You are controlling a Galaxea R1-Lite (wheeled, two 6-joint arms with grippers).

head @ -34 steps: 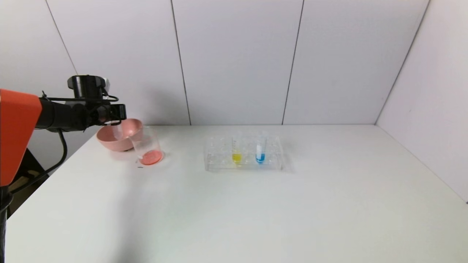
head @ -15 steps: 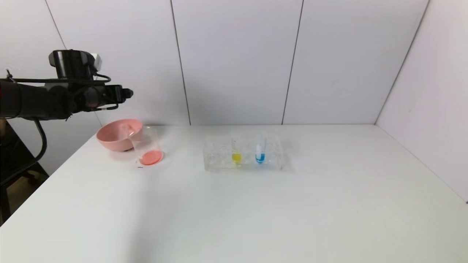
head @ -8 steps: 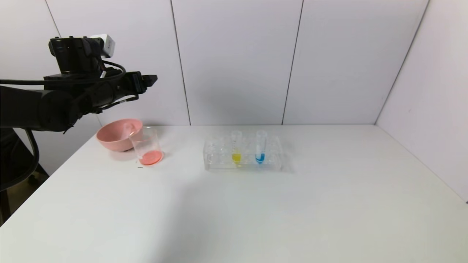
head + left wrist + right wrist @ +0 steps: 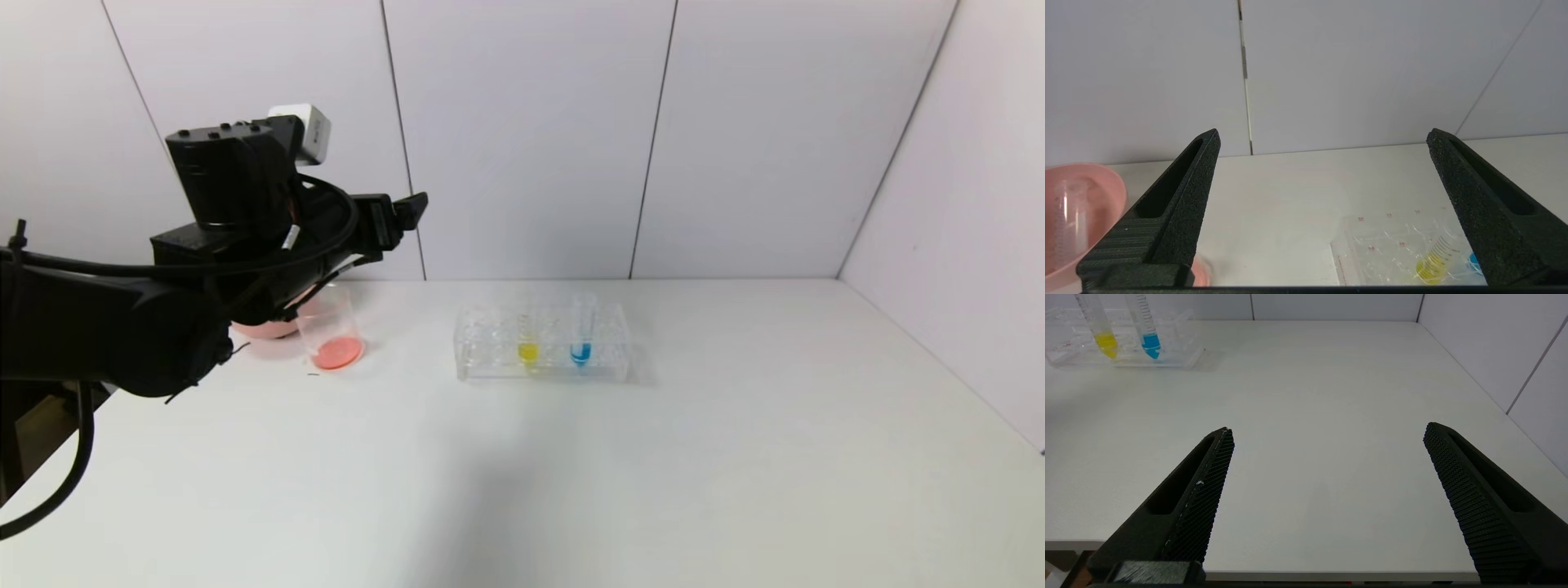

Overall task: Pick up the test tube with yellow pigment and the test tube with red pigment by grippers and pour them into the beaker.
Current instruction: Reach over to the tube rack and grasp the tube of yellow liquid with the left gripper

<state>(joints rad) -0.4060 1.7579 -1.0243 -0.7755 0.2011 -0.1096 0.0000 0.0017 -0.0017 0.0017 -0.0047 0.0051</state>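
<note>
Beaker [image 4: 330, 331] left of rack [image 4: 543, 343]

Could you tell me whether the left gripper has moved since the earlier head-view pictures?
Yes. The left gripper has risen from the pink bowl and swung rightward, toward the rack.

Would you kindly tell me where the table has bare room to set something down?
The table is bare in front of the tube rack and out to its right edge. It is crowded at the far left: beaker, pink bowl, left hand above.
</note>
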